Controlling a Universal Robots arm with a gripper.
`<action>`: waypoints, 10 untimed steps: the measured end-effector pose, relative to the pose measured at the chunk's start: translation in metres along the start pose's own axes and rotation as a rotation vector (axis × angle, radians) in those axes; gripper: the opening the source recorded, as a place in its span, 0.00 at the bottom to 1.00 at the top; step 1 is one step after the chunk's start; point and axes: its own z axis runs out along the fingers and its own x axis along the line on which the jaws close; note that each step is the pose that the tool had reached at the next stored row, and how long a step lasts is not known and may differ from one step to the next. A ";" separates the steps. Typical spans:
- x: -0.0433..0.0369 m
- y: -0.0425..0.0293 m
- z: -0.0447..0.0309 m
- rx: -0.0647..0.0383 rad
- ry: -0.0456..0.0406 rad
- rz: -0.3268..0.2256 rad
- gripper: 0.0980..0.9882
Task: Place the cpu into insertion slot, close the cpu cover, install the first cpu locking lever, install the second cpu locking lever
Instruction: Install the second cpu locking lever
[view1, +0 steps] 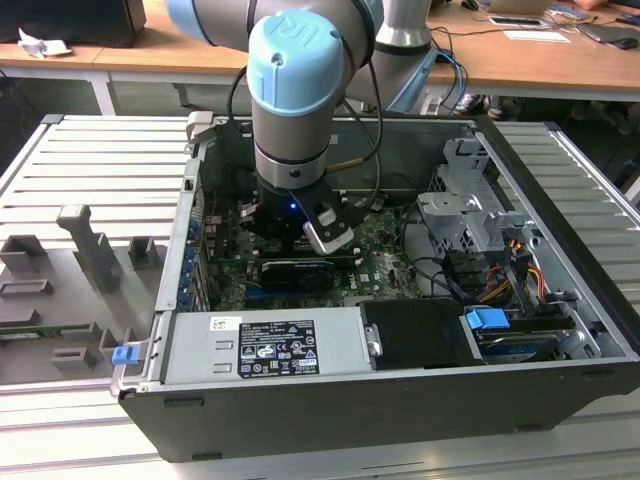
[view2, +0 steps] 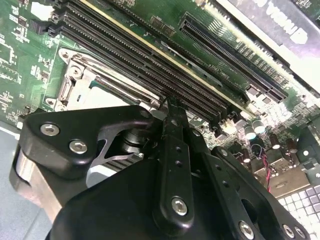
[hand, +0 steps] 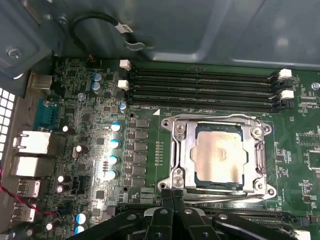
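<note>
Open computer case (view1: 560, 300), lying on its side on a ribbed grey counter (view1: 90, 170); arm (view1: 300, 90) reaching down into it from above.

Green motherboard (hand: 90, 145) on the case floor. Insertion slot (hand: 218, 155) seated in it, just beside a bank of long black memory slots (hand: 200, 87) with white end clips.

Cpu (hand: 218, 156): pale silver-grey top, lying flat inside the insertion slot, showing through the window of the cpu cover (hand: 182, 155). Cover lowered flat over the socket, silver frame surrounding the chip on all sides (whether the locking levers are latched cannot be told).

End effector (hand: 171, 192): black, fingers (hand: 165, 200) drawn together with no visible gap, tips at the edge of the cpu cover's frame near a screw corner; nothing seen between them. In the second wrist view, end effector (view2: 172, 107) with one narrow finger (view2: 174, 150) pointing at the socket rim, tip just beside the memory slots.

Also in the exterior view: long black graphics card (view1: 300, 270) on the board below the arm's wrist; grey power supply (view1: 265, 345) with a label along the case's near side; drive cage (view1: 470, 215) and bundled cables (view1: 520, 270) toward the exterior view's right; blue tab (view1: 487, 322) beside them.
</note>
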 end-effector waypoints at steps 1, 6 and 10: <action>0.0003 0.0000 0.0002 -0.003 -0.0004 0.000 0.01; 0.0021 -0.0012 0.0032 -0.022 -0.0036 -0.002 0.01; 0.0046 -0.0016 0.0055 -0.027 -0.0057 -0.003 0.01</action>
